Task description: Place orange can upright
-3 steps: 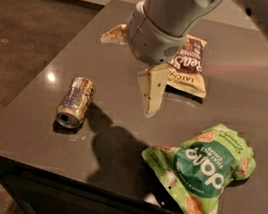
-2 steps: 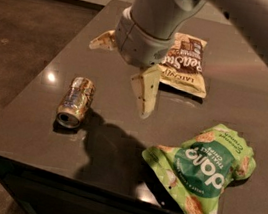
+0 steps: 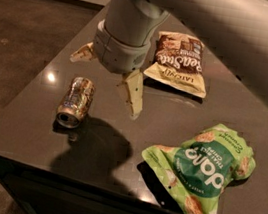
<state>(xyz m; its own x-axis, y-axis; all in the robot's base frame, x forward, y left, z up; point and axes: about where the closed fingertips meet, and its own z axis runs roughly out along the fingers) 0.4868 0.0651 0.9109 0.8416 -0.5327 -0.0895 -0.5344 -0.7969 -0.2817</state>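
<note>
The orange can (image 3: 76, 101) lies on its side on the dark table (image 3: 28, 133), near the left edge, its silver top facing the front. My gripper (image 3: 105, 86) hangs above the table just behind and to the right of the can, not touching it. It is open wide: one cream finger (image 3: 132, 92) points down to the right of the can, the other finger (image 3: 83, 52) sticks out behind the can.
A brown and cream snack bag (image 3: 177, 62) lies at the back of the table. A green chip bag (image 3: 200, 171) lies at the front right. The table's left and front edges are close to the can.
My gripper has moved left, closer to the can, staying open. The can and both bags have not moved.
</note>
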